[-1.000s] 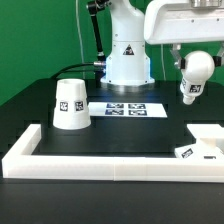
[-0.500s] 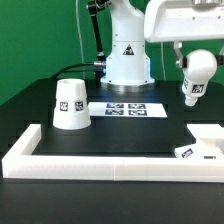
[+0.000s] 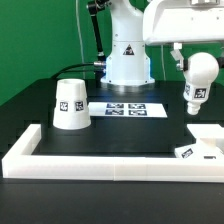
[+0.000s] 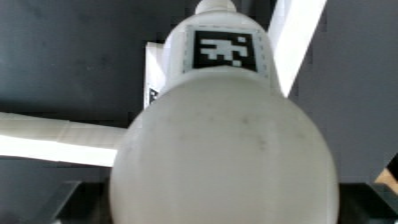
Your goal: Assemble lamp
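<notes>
My gripper point(image 3: 190, 57) is shut on the white rounded bulb point(image 3: 197, 80) and holds it in the air at the exterior view's right, stem pointing down, above the flat square base point(image 3: 207, 140). In the wrist view the bulb point(image 4: 222, 140) fills the frame with its tagged stem pointing away, and the base point(image 4: 164, 75) shows behind it. My fingers show on both sides of the bulb. The tapered cone shade point(image 3: 70, 103) stands on the black table at the exterior view's left, wide end down.
The marker board point(image 3: 126, 108) lies flat in front of the robot's base point(image 3: 127, 60). Long white bars point(image 3: 100, 162) edge the table at the front and left.
The bulb has moved with my gripper toward the exterior view's right and turned more upright over the base.
</notes>
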Robot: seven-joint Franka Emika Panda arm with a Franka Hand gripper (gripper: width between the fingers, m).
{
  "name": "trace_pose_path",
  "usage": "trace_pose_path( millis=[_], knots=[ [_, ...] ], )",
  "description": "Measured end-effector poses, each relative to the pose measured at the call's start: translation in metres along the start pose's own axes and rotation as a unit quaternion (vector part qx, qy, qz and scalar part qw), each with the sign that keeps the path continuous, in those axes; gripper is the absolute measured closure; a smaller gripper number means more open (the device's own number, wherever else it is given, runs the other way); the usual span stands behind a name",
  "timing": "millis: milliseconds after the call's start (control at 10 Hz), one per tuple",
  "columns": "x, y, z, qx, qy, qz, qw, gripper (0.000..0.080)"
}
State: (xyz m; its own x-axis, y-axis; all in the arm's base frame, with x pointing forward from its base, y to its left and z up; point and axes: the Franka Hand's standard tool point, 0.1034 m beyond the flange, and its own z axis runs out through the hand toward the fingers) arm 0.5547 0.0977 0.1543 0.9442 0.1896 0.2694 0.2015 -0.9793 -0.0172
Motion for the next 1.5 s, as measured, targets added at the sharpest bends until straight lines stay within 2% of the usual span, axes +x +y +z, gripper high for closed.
trace_pose_path(
  millis=[100, 300, 700, 900, 1000, 1100, 1500],
  knots=[
    [0.016, 0.004, 0.001, -0.001, 0.009, -0.007, 1.000, 0.0223],
    [0.032, 0.011, -0.002, -0.001, 0.003, -0.016, 1.000, 0.0223],
    [0.029, 0.011, 0.001, -0.001, 0.003, -0.021, 1.000, 0.0223],
    [0.051, 0.020, 0.000, -0.002, 0.009, -0.034, 0.999, 0.0223],
    [0.063, 0.020, -0.001, -0.003, 0.017, -0.034, 0.999, 0.0223],
    [0.069, 0.018, 0.000, -0.004, 0.030, -0.035, 0.999, 0.0223],
    [0.070, 0.019, 0.002, -0.007, 0.048, -0.033, 0.998, 0.0223]
  ],
)
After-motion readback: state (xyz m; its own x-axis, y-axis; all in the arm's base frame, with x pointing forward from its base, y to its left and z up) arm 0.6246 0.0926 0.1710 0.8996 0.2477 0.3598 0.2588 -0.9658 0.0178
